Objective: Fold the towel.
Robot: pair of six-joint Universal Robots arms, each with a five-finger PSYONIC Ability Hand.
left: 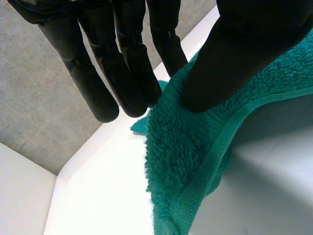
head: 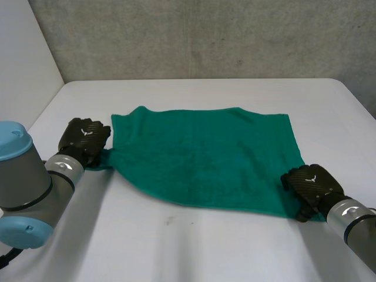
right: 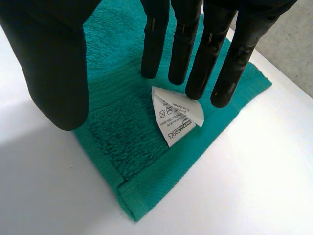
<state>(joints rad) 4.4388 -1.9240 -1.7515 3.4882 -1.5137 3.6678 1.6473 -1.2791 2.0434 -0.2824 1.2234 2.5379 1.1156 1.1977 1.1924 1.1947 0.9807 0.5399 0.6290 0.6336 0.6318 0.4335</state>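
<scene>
Well, the white table (head: 194, 247) stands against a rough grey concrete wall (head: 205, 35), and the green terry towel (head: 211, 158) lies spread across its middle. The black left hand (head: 87, 136) pinches the towel's near left corner between thumb and straight fingers. The black right hand (head: 311, 183) is spread wide over the near right corner, fingertips by a white care label (right: 175, 117).

table (head: 205, 247): white | wall (head: 205, 35): grey concrete, behind | side panel (head: 23, 47): white, left
</scene>
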